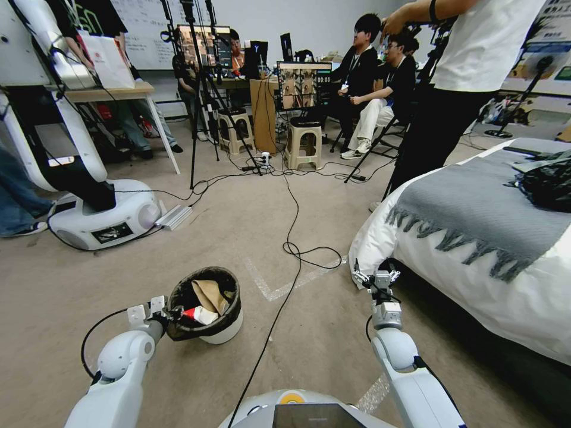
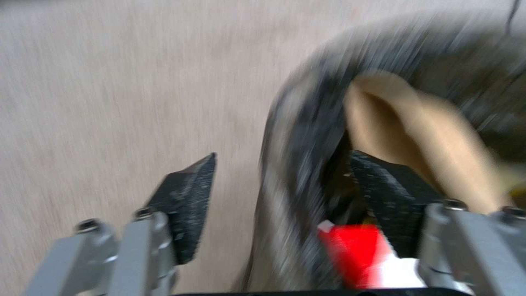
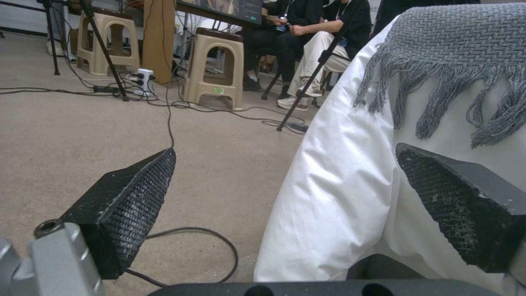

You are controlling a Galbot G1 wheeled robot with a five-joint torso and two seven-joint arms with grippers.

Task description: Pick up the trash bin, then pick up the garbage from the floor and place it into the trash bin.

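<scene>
The floor (image 1: 250,226) is beige carpet crossed by black cables (image 1: 291,238) and pale tape marks (image 1: 279,285). On the right stands a bed (image 1: 523,297) with a white cover and a fringed grey throw (image 1: 476,208); a black bag (image 1: 547,181) lies at its far right. At far left is another robot's white base (image 1: 101,217) beside a table (image 1: 113,95). Across the far side are tripods (image 1: 202,101), two beige stools (image 1: 303,142), a monitor (image 1: 303,83) and seated people; one person stands just beyond the bed's far corner.

The bin (image 1: 211,309) is near and left of centre, white with a black liner folded over its rim, standing upright on the floor. Inside it lie a brown paper bag (image 1: 211,294) and a red-and-white wrapper (image 1: 199,315). The left gripper (image 1: 172,314) is at the bin's near-left rim; in the left wrist view its fingers (image 2: 189,201) straddle the rim, one outside the liner and one inside beside the wrapper, with a gap still showing around the rim.

The right gripper (image 1: 375,279) hangs low, just beside the bed's near corner, fingers (image 3: 129,205) spread wide and holding nothing. A cable loops on the floor just left of it, running between the two arms.
</scene>
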